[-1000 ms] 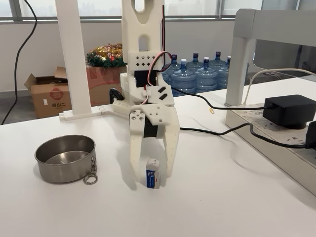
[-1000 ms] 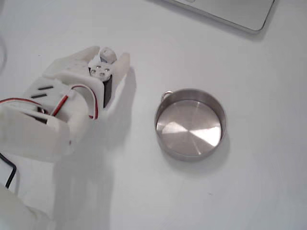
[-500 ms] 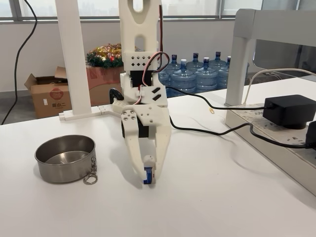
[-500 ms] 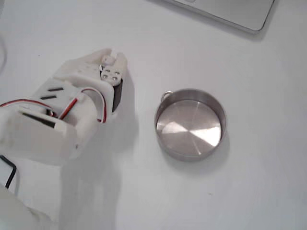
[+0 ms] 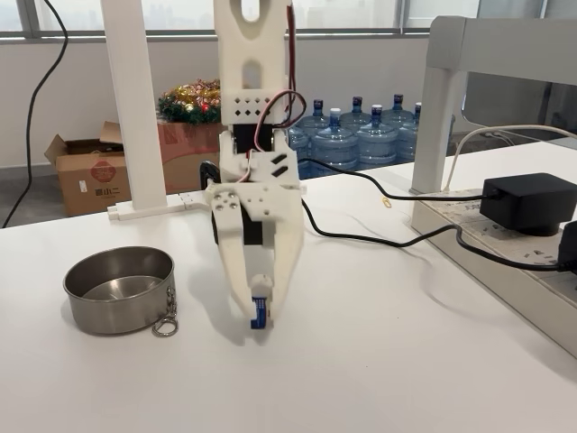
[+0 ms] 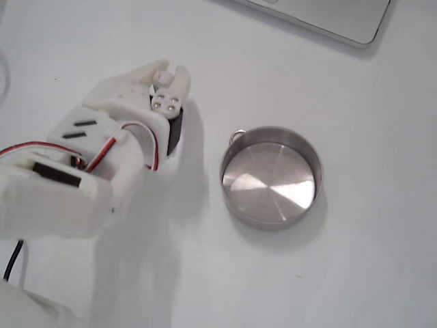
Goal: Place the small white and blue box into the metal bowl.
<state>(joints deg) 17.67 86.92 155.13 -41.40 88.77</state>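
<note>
In a fixed view my white gripper points down at a slant, shut on the small white and blue box, which hangs just above the white table. The metal bowl stands empty to the left of the gripper in that view, its ring and clasp at the near rim. In the fixed view from above, the gripper is to the left of the bowl, and the box's white end shows between the fingertips.
A black cable crosses the table behind the arm to a black power adapter on a power strip at the right. A white post stands at the back left. A pale device edge lies at the top.
The fingers closed on the box, which stood on the table a second ago. The gripper has since lifted it slightly and shifted toward the bowl.
</note>
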